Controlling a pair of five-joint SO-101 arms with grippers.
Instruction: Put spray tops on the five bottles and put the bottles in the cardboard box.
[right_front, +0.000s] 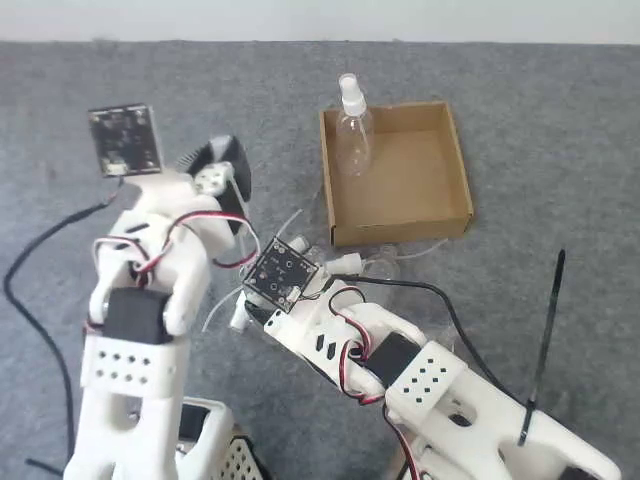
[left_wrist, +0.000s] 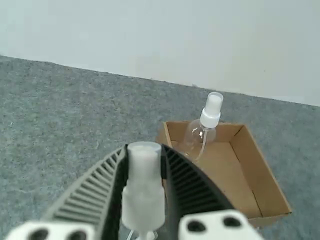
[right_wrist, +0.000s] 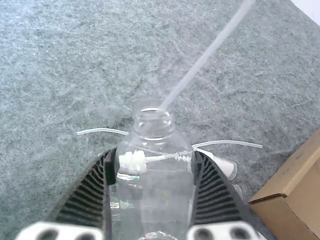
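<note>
My left gripper (left_wrist: 143, 152) is shut on a white spray top (left_wrist: 143, 187), held above the carpet; in the high view this gripper (right_front: 228, 170) is left of the cardboard box (right_front: 452, 165). My right gripper (right_wrist: 151, 162) is shut on a clear open-necked bottle (right_wrist: 150, 145). A thin dip tube (right_wrist: 205, 55) slants down into the bottle's neck. One bottle with a spray top (right_front: 352, 125) stands in the box's far left corner, also seen from the left wrist (left_wrist: 202, 130).
Loose spray tops (right_front: 345, 262) and a clear bottle (right_front: 385, 266) lie on the grey carpet just in front of the box. More spray tops with tubes (right_wrist: 226, 169) lie beyond the held bottle. A box corner (right_wrist: 292, 197) is close by.
</note>
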